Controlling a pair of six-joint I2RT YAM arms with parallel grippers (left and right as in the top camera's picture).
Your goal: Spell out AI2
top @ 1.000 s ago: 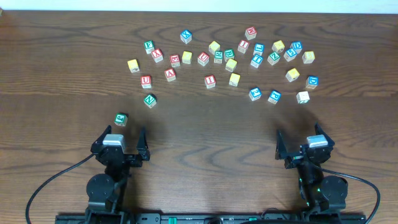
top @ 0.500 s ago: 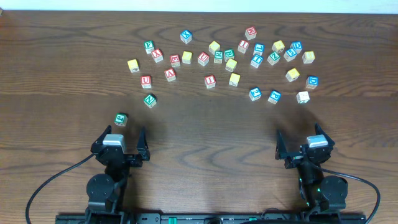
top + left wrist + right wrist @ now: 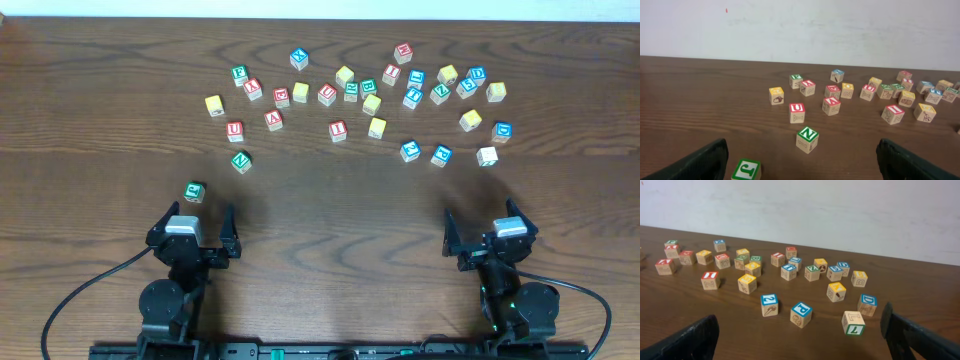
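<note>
Many wooden letter blocks lie scattered across the far half of the table. The red A block [image 3: 273, 119] lies left of centre, also in the left wrist view [image 3: 831, 105]. The red I block [image 3: 338, 129] lies near the middle and shows in both wrist views [image 3: 893, 113] [image 3: 710, 279]. The blue 2 block [image 3: 410, 150] lies right of centre, seen in the right wrist view [image 3: 769, 304]. My left gripper [image 3: 196, 232] [image 3: 800, 170] and right gripper [image 3: 482, 235] [image 3: 800, 345] are open and empty at the near edge, well short of these blocks.
A green J block [image 3: 194, 191] lies just ahead of the left gripper, with a green N block [image 3: 241, 160] beyond it. A blue P block [image 3: 441, 155] and an L/7 block [image 3: 487, 156] lie ahead of the right gripper. A pale wall stands behind the table.
</note>
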